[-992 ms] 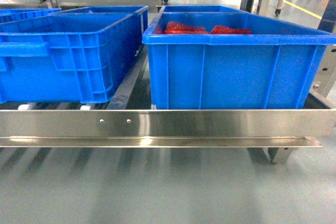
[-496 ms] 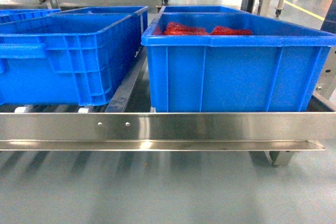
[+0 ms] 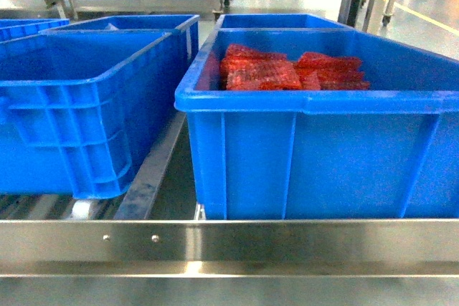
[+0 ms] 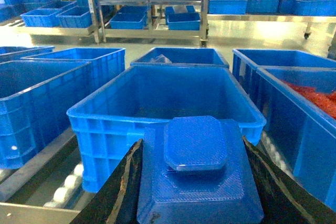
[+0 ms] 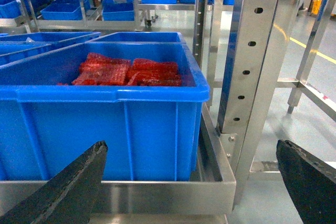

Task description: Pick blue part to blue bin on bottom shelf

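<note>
In the left wrist view my left gripper (image 4: pixel 193 148) is shut on the blue part (image 4: pixel 197 174), a stepped block with an octagonal raised top, pinched between the two black fingers (image 4: pixel 119 192). Just beyond it stands an empty blue bin (image 4: pixel 107 121) on the bottom shelf. The same bin (image 3: pixel 72 120) is at the left of the head view, behind the shelf's steel front rail (image 3: pixel 301 245). My right gripper (image 5: pixel 191 145) is open with nothing between its fingers (image 5: pixel 68 187), in front of the rail's right end (image 5: pixel 131 195). Neither gripper shows in the head view.
A blue bin (image 3: pixel 323 155) holding red parts (image 3: pixel 287 73) sits to the right of the empty one. More blue bins (image 4: pixel 178 56) stand behind and to the left. A perforated steel upright (image 5: pixel 252 51) rises at the shelf's right corner. Further racks with bins (image 4: pixel 126 19) stand across the aisle.
The head view has closed in on the shelf: the bins loom larger and the front rail has dropped toward the bottom of the frame.
</note>
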